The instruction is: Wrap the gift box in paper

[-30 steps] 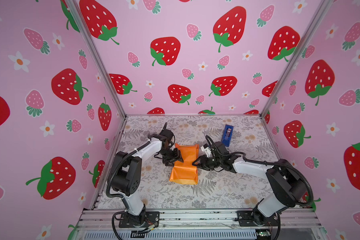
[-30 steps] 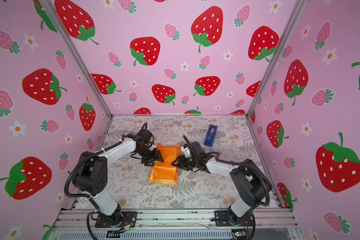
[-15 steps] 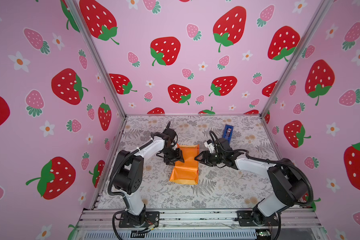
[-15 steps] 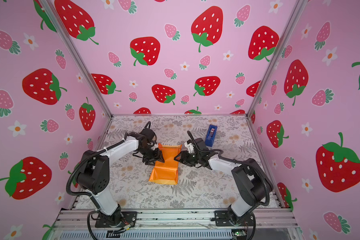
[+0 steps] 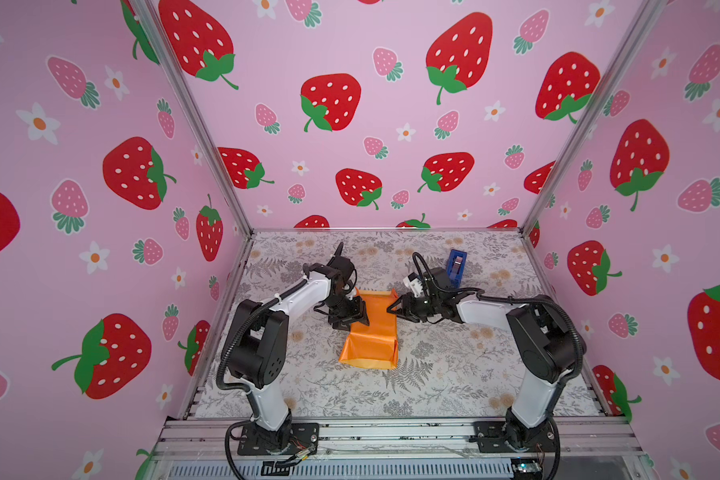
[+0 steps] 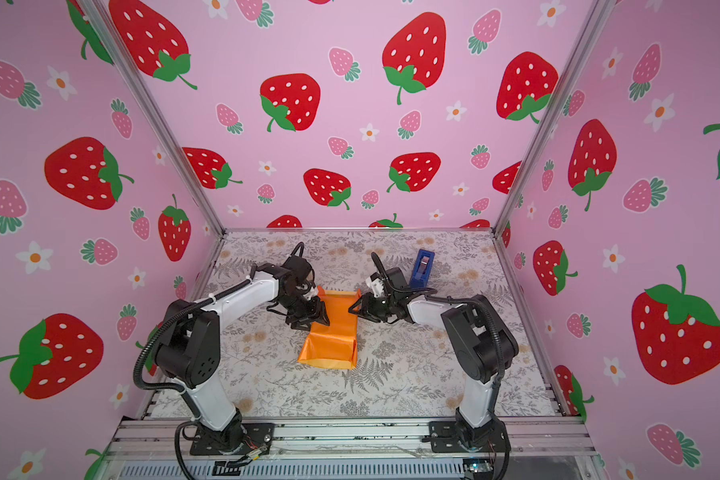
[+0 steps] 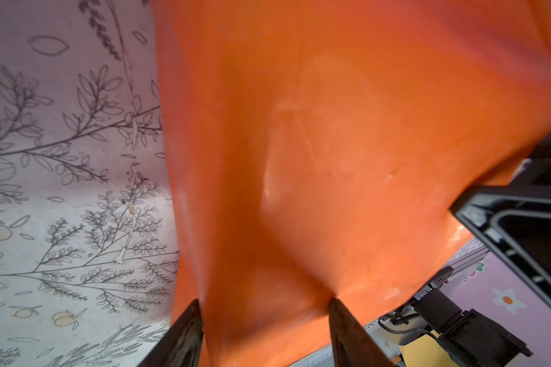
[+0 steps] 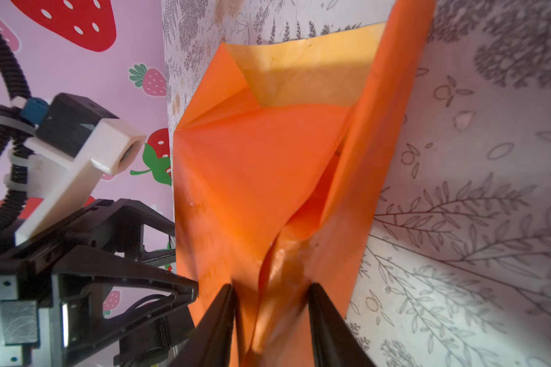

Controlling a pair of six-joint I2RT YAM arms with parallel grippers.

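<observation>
The paper (image 5: 371, 332) (image 6: 333, 332) lies mid-table as a folded orange bundle with a pale yellow flap at its far end. The gift box is hidden. My left gripper (image 5: 359, 312) (image 6: 321, 316) reaches in from the bundle's left edge. In the left wrist view its jaws (image 7: 266, 305) straddle the bulging paper (image 7: 331, 127) and press in on both sides. My right gripper (image 5: 391, 309) (image 6: 353, 307) is at the far right corner. In its wrist view the jaws (image 8: 271, 289) stand apart around an upright fold of paper (image 8: 268, 174).
A blue tape dispenser (image 5: 457, 266) (image 6: 422, 268) stands at the back right, just behind the right wrist. Pink strawberry walls close three sides. An aluminium rail (image 5: 391, 432) holding both arm bases runs along the front edge of the floral table cover (image 5: 433, 374).
My right gripper has shifted farther back along the paper's right edge, opened, then narrowed around a fold. The right flap now stands closer in. The left gripper has barely moved.
</observation>
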